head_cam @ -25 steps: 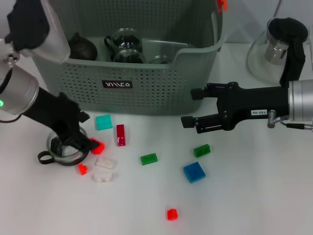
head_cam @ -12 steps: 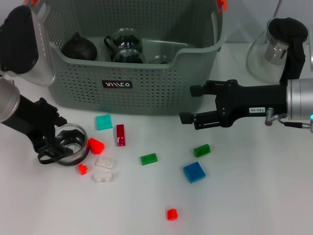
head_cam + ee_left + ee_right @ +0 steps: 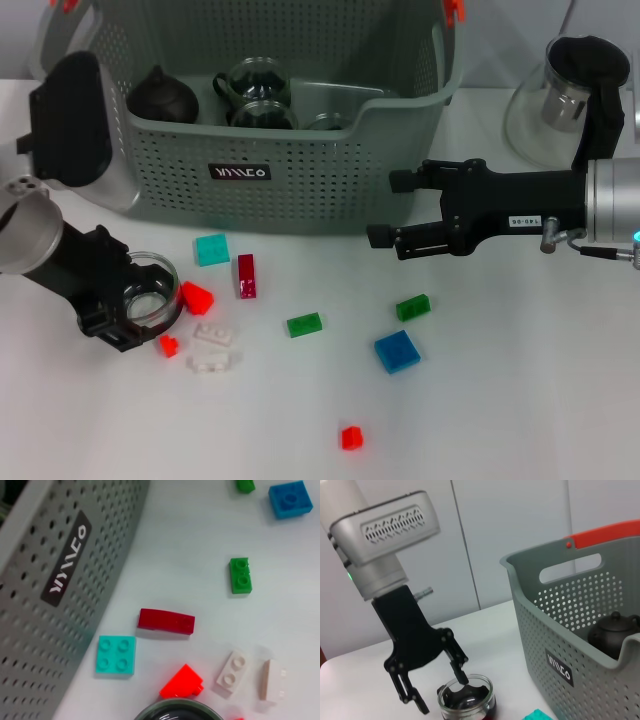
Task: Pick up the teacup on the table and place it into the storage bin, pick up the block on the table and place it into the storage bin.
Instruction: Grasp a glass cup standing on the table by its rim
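Observation:
A glass teacup [image 3: 152,296] stands on the table left of the blocks; its rim also shows in the left wrist view [image 3: 177,713] and it is partly seen in the right wrist view [image 3: 466,700]. My left gripper [image 3: 118,308] is low at the cup's left side, open, its fingers [image 3: 457,666] spread by the cup's near wall. Several blocks lie loose: teal [image 3: 211,249], dark red [image 3: 246,275], red [image 3: 197,297], green [image 3: 304,324], blue [image 3: 397,351]. The grey-green storage bin [image 3: 330,175] stands behind. My right gripper [image 3: 382,210] is open and empty, in front of the bin's right corner.
The bin holds a black teapot [image 3: 160,95] and glass cups [image 3: 256,82]. A glass pitcher [image 3: 560,100] stands at the back right. Another green block [image 3: 412,307], two small red blocks [image 3: 350,437] and white pieces [image 3: 213,334] lie on the table.
My left gripper has drawn back to the left from over the teacup, and the cup has stayed in place. My right gripper has hardly moved.

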`<state>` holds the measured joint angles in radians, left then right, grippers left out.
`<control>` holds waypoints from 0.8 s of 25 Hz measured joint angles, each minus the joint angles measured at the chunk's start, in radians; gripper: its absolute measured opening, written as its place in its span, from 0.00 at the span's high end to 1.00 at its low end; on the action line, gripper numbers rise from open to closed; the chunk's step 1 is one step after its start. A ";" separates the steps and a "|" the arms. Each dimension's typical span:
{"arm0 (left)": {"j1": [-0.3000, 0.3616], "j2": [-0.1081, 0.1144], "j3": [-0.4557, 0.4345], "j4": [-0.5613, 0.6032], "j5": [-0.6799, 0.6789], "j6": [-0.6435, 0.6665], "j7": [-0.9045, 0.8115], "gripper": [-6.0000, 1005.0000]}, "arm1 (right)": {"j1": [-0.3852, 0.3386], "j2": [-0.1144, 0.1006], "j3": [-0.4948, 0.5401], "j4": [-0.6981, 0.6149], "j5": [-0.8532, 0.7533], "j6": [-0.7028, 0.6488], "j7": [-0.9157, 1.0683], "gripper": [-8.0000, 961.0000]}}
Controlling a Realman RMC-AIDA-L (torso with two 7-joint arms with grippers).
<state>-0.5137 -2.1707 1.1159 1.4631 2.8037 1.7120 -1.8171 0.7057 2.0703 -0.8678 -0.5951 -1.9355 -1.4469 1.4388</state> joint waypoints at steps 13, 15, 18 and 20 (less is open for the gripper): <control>-0.012 0.003 0.035 -0.137 0.026 -0.108 0.008 0.26 | 0.001 0.005 0.001 0.000 0.010 0.002 -0.001 0.02; -0.013 0.003 0.035 -0.160 0.027 -0.122 0.009 0.26 | 0.000 0.005 0.001 0.000 0.011 0.002 -0.002 0.02; -0.014 0.003 0.035 -0.173 0.028 -0.135 0.007 0.27 | -0.004 0.006 0.001 0.000 0.012 0.002 -0.006 0.02; -0.014 0.003 0.035 -0.176 0.028 -0.139 0.006 0.27 | -0.006 0.008 0.001 0.000 0.013 0.002 -0.009 0.02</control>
<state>-0.5275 -2.1681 1.1506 1.2870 2.8320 1.5731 -1.8108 0.7001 2.0785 -0.8666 -0.5951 -1.9230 -1.4446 1.4299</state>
